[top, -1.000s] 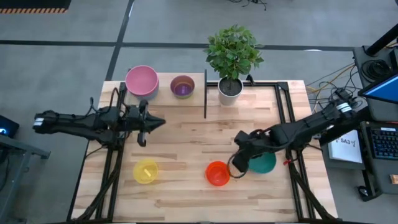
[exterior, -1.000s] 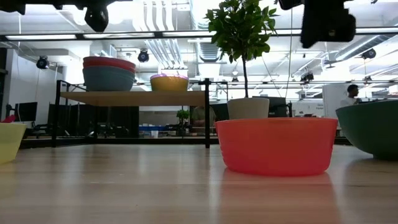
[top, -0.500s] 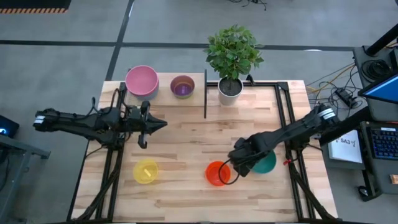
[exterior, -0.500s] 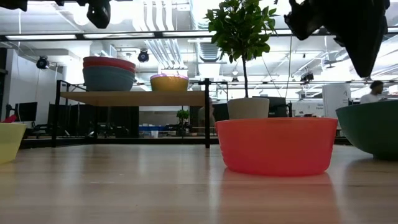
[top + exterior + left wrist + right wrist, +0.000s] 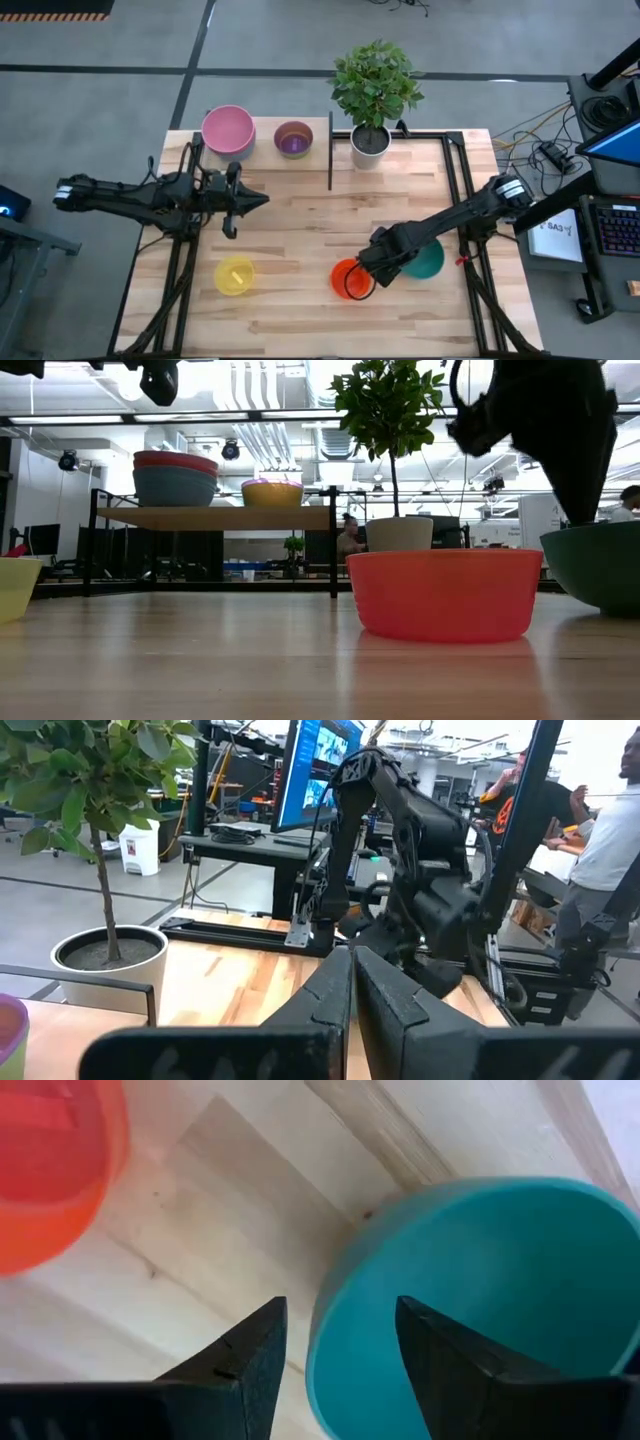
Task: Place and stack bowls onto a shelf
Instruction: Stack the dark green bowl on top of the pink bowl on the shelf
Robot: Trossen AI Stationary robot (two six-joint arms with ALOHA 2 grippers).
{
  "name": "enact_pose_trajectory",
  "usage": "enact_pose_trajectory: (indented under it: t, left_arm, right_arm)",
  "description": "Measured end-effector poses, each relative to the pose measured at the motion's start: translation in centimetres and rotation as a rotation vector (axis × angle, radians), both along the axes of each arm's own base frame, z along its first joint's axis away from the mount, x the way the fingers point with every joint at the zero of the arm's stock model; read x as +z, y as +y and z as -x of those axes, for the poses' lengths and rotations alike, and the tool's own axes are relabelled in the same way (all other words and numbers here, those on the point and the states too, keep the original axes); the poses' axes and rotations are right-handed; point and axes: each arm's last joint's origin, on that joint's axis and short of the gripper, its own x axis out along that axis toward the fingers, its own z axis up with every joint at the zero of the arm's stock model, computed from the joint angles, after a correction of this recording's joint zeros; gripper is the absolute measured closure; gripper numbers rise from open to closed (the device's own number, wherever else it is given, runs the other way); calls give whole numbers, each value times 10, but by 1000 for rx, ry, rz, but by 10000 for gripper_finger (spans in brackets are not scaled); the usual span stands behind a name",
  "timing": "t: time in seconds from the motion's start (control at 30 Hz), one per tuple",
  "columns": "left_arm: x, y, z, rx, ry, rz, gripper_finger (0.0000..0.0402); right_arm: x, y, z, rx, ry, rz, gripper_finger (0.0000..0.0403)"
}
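Note:
A teal bowl [image 5: 428, 262] and an orange bowl [image 5: 346, 280] stand on their bases near the table's front right, and a yellow bowl [image 5: 235, 275] stands at the front left. My right gripper [image 5: 335, 1350] is open, pointing down over the teal bowl's rim [image 5: 322, 1330] on the side toward the orange bowl, one finger outside and one inside. I cannot tell whether it touches. On the shelf [image 5: 215, 517] at the far left sit a stack of bowls [image 5: 175, 478] and a purple bowl [image 5: 293, 139]. My left gripper [image 5: 252, 200] hovers shut left of centre.
A white pot with a leafy plant [image 5: 371, 140] stands at the far edge, right of the shelf's black upright divider [image 5: 330, 150]. Bare wood lies between the two arms. People show in the room beyond the table in the left wrist view.
My right gripper has come down and toward the table's near right, from above the gap between the orange and teal bowls to the teal bowl's rim beside the orange bowl, and its fingers have opened on the way. The bowls have not moved.

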Motion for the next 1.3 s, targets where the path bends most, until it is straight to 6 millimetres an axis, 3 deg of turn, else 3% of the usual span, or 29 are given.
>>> enact_pose_trajectory:
  t: [0.23, 0.47, 0.57, 0.7, 0.93, 1.13, 1.3]
  left_arm:
    - [2, 0, 2, 1, -14, -10, 401]
    - [2, 0, 3, 2, -16, -27, 401]
    - [2, 0, 2, 2, -14, -26, 401]
    - [2, 0, 1, 2, -18, -25, 401]
    - [6, 0, -4, 0, -72, -19, 402]
    - [9, -4, -18, -60, -150, -22, 401]
    - [8, -9, -36, -117, -224, -58, 379]
  right_arm:
    - [-27, 2, -10, -15, 67, 72, 250]
    - [-40, 4, -14, -16, 93, 78, 369]
    - [-36, 4, -13, 4, 87, 59, 388]
    - [-14, 5, -14, 53, 15, 22, 393]
    - [43, 4, -2, 206, -190, -19, 394]
    - [85, 13, 18, 554, -469, 26, 394]
    - [105, 14, 22, 772, -754, 42, 394]
